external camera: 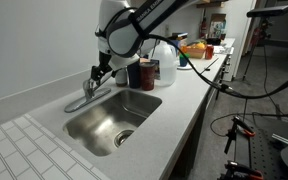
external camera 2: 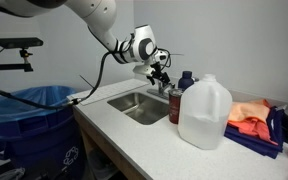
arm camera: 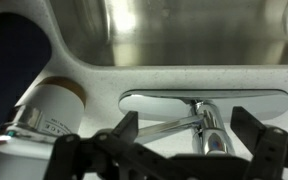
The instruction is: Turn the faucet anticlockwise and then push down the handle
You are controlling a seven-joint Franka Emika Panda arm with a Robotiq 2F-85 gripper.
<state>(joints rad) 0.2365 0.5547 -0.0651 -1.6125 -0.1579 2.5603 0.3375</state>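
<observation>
Tool is held over faucet beside sink.
Fingers are spread apart, faucet body seen between them.

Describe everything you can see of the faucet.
The faucet is small, shiny chrome: a wide flat base plate on the white counter at the rim of the sink, a short upright body, and a low spout lying sideways along the plate, not over the basin. The open pincer straddles its body; no finger visibly touches it.
</observation>
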